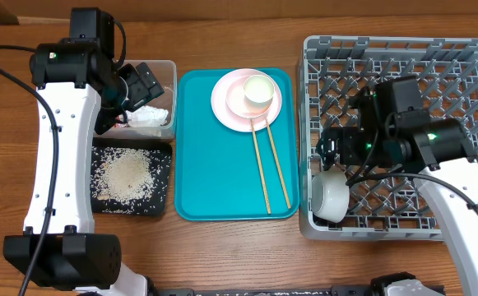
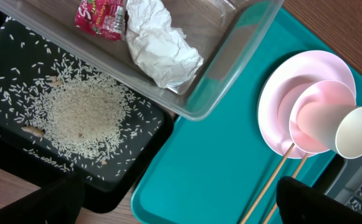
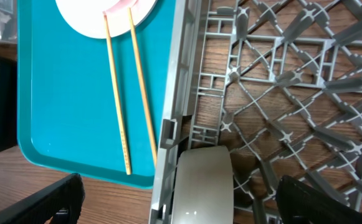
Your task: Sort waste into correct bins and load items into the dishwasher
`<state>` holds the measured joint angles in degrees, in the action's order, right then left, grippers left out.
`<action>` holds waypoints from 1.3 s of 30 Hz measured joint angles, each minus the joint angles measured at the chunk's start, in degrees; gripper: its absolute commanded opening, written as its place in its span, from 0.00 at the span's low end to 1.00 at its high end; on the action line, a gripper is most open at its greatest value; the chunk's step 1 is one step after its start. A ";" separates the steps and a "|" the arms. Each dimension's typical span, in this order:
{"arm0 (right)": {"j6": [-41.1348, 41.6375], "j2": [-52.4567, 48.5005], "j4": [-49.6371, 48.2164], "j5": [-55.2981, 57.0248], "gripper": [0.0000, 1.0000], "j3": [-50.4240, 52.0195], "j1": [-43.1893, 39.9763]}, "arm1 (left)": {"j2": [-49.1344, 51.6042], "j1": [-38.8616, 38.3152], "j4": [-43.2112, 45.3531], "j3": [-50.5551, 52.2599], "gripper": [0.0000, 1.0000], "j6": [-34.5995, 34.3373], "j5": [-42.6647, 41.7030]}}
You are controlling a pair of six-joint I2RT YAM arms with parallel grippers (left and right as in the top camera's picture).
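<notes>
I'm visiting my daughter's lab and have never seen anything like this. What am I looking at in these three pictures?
This is a two-armed robot at a wooden table. The wide picture comes from a camera fixed overhead. The other two come from a camera on each wrist, looking down past that arm's own fingers, the dark shapes in the bottom corners.

The left hand hovers open over a clear tub holding a crumpled tissue and a red wrapper. Beside the tub, a black tray holds rice.

In the middle, a teal tray carries a pink plate with a small cup on it, and two chopsticks.

On the right stands a grey dish rack with a white bowl in its corner, below the open right hand. Neither hand holds anything.
</notes>
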<state>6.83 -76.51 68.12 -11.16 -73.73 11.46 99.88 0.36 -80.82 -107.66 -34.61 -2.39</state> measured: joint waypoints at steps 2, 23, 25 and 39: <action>0.15 0.00 -0.02 0.31 1.00 0.00 -0.02 | 0.00 0.00 0.00 0.00 1.00 0.02 0.00; 0.48 0.00 0.00 1.07 1.00 0.00 0.00 | 0.00 0.00 0.02 0.00 1.00 0.00 0.00; 0.46 0.00 0.00 1.09 1.00 0.00 0.00 | 0.00 0.00 0.00 0.00 1.00 0.00 0.00; 0.46 0.00 0.02 1.09 1.00 0.00 0.00 | 0.00 0.00 0.00 0.00 1.00 0.00 0.00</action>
<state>7.29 -76.51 68.14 -10.07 -73.73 11.46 99.88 0.36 -80.82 -107.66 -34.61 -2.39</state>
